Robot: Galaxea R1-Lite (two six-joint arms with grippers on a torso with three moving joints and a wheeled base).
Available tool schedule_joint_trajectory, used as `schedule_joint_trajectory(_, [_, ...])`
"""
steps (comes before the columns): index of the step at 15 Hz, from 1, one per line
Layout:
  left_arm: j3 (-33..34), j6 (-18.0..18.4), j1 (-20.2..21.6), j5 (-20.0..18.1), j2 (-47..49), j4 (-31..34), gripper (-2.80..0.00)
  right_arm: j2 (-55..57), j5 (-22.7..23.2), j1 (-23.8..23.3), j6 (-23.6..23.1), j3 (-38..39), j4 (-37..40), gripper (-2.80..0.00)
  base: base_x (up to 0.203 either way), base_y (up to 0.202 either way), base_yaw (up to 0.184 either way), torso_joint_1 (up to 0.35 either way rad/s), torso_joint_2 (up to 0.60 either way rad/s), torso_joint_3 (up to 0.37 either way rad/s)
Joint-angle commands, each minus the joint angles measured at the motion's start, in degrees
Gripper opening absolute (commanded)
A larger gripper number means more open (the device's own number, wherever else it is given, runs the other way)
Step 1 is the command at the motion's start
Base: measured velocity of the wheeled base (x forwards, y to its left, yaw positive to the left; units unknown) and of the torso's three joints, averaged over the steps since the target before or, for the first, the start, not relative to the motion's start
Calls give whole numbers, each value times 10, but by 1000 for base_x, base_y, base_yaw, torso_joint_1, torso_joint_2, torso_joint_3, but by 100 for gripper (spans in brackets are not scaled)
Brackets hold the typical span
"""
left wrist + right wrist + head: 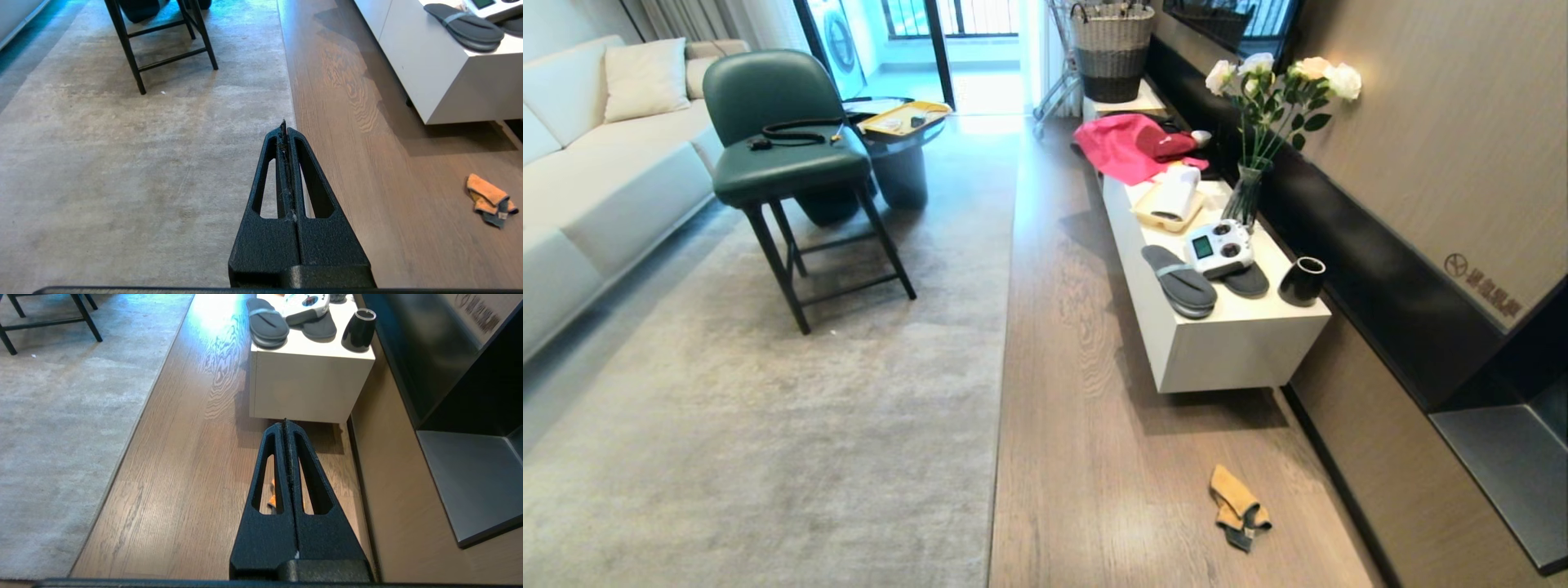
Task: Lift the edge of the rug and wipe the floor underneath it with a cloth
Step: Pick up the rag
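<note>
Fingers L & R pressed together, empty; yellow tray holds white roll.

From up high, the head camera looks forward and down the room along the rug edge. Each wrist camera sits low behind its own closed fingers, closer to the floor. All three share the white cabinet; the cloth seems barely visible from the right wrist.

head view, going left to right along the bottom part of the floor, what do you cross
rug → rug edge → bare floor → cloth → dark skirting at the wall
</note>
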Motion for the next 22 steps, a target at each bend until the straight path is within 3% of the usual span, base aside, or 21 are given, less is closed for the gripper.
schedule_joint_trajectory(1, [0,0,0,0,0,0,-280,1,0,0,0,0,0,-280,0,0,0,-95,485,384])
schedule_joint_trajectory(13, [0,0,0,0,0,0,-280,1,0,0,-1,0,0,-280,0,0,0,-17,426,412])
schedule_joint_trajectory(22, [0,0,0,0,0,0,-280,1,1,0,-1,0,1,-280,0,0,0,7,18,26])
